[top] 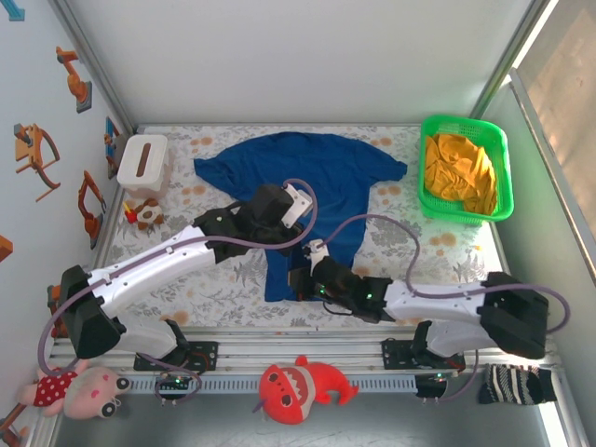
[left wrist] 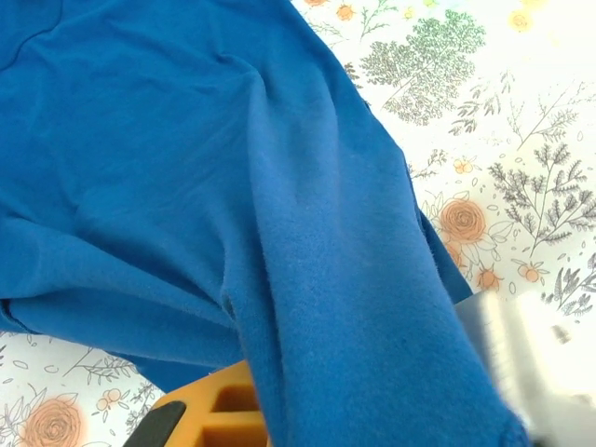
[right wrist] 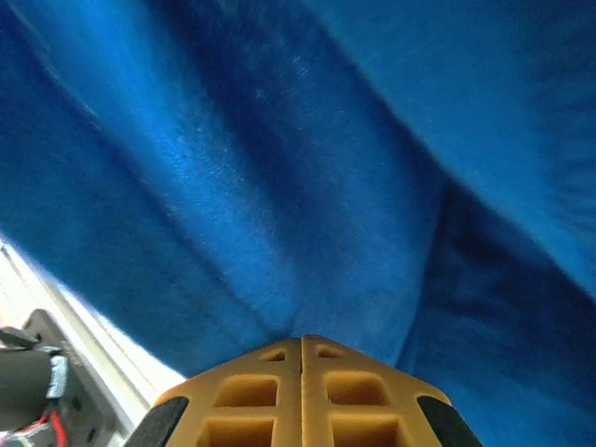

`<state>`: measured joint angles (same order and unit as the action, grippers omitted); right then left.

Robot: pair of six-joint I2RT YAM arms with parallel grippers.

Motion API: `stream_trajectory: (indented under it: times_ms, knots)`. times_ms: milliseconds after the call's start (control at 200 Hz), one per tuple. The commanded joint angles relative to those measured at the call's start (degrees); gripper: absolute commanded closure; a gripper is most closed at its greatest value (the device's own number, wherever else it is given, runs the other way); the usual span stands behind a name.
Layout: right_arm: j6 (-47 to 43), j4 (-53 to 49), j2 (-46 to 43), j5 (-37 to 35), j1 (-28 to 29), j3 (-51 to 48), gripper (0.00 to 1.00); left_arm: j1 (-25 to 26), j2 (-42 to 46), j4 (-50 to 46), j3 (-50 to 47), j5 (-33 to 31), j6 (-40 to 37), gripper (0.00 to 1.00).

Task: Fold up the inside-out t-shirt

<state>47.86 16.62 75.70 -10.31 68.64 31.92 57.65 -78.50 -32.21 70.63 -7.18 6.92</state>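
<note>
White panels wall (top: 298,56) the table on the far side and both flanks, the left one stuck with cartoon stickers (top: 37,154). A pale cloth (top: 428,251) printed with flowers and trees covers the tabletop.

The blue t-shirt (top: 307,177) lies in the middle of that cloth, sleeves spread toward the far side and its lower part bunched and pulled toward the arms.

A green basket (top: 506,168) sits at the far right corner with an orange-yellow garment (top: 458,172) heaped in it, well apart from the shirt. A white tissue box (top: 142,160) stands at the far left, a small toy (top: 144,214) just beside it. A red shark plush (top: 298,386) and a pink doll (top: 88,386) lie along the near rail.

The right gripper (right wrist: 300,346) has its fingers pressed together, pinching the shirt's cloth at the tip. The left gripper (left wrist: 251,400) is closed too, with a fold of the shirt gathered at it and draped over its fingers.
</note>
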Motion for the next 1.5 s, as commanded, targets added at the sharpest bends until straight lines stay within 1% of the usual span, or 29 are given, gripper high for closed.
stream_trajectory:
  times_ms: [0,75,160,356,441,606,766,856,951,1087,1217,1342,1407,1492]
  knots:
    - [-4.42,7.07,4.57,-6.96,0.02,2.76,1.0,-0.51,1.19,-3.49,2.23,1.56,-1.7,1.0]
    - [-3.69,7.1,6.23,-11.49,-0.97,3.27,1.0,-0.56,2.09,-4.01,1.99,2.05,-1.63,1.0]
    - [-3.01,8.77,7.48,-14.21,-2.71,2.77,1.0,-0.61,3.03,-4.3,1.71,2.57,-1.63,1.0]
    - [-0.17,8.51,10.08,-16.83,-6.95,3.05,1.0,-0.61,4.54,-4.95,2.03,4.46,-1.08,1.0]
    - [0.0,9.28,11.33,-18.48,-7.32,3.71,1.0,-0.61,4.78,-4.94,3.04,6.06,-0.17,1.0]
    - [0.28,15.39,13.86,-18.25,-7.36,4.23,1.0,-0.61,4.55,-5.3,6.36,10.57,1.64,1.0]
    - [1.7,16.79,16.92,-19.92,-8.45,8.31,1.0,-0.49,3.71,-5.27,9.37,14.63,4.4,1.0]
    - [5.0,17.33,19.16,-18.7,-11.01,10.45,1.0,0.0,3.09,-5.23,12.32,16.76,6.53,1.0]
    - [7.62,18.01,21.77,-16.69,-13.13,12.0,1.0,0.26,2.82,-4.69,15.06,17.42,7.9,1.0]
    - [10.23,17.39,25.43,-13.88,-14.65,13.98,1.0,0.24,2.38,-4.33,17.21,19.36,8.73,1.0]
    - [11.99,13.06,27.81,-11.78,-15.13,17.03,1.0,0.27,1.5,-3.59,17.08,20.2,9.51,1.0]
    - [14.37,11.11,28.27,-11.93,-15.4,18.44,1.0,0.55,0.15,-3.29,17.08,21.66,10.4,1.0]
    - [14.94,10.25,28.19,-11.27,-16.36,19.47,1.0,1.36,-0.67,-2.88,17.17,22.23,11.06,1.0]
    - [14.98,8.13,28.47,-9.96,-17.39,22.05,1.0,3.7,-2.39,-1.64,18.39,22.61,12.18,1.0]
